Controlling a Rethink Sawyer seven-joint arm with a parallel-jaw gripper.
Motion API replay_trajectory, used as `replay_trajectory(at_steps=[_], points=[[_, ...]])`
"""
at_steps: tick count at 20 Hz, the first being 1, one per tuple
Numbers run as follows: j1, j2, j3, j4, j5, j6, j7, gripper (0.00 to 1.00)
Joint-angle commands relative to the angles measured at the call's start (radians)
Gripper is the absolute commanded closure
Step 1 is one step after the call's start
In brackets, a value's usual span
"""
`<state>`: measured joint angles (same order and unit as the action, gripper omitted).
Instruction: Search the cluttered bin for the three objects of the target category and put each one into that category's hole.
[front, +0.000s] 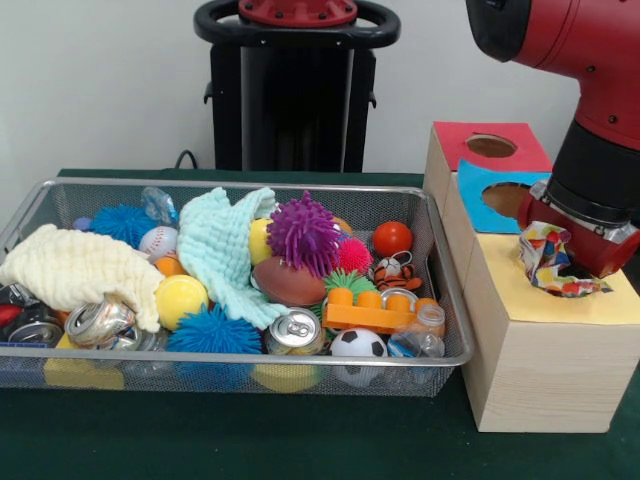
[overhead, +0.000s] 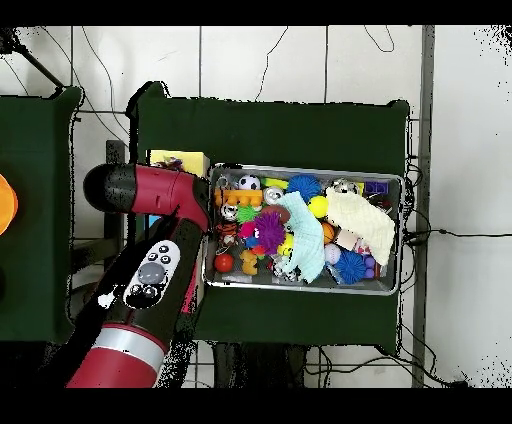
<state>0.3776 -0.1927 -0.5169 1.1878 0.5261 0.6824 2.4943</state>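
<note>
Front view: low, close, slanting down across green-clothed counter (front: 300, 440). Overhead view: high, straight down (turned half round). Both share silver wire-mesh bin (front: 240, 368) (overhead: 396, 232).

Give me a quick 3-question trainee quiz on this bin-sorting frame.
1. True or false: the gripper hangs over the wire bin.
2. Which colour is the spiky ball resting highest in the pile: A purple, B red, C white?
3. Fill in: the crumpled multicoloured wrapper at the gripper sits above the ___ panel of the wooden box.

Key: 1 false, it is over the box; 2 A; 3 yellow.
</note>
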Motion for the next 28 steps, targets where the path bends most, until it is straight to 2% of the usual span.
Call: replay_trajectory(at_steps=[1, 14, 21, 28], points=[[-0.036, 0.045, 0.069, 0.068, 0.027, -0.013, 0.244, 1.0], [-0.024, 0.034, 0.059, 0.057, 0.029, 0.023, 0.258, 1.0], [-0.008, 0.075, 0.04, -0.015, 0.041, 0.054, 0.313, 1.0], [0.001, 0.083, 0.031, -0.028, 0.032, 0.054, 0.323, 1.0]])
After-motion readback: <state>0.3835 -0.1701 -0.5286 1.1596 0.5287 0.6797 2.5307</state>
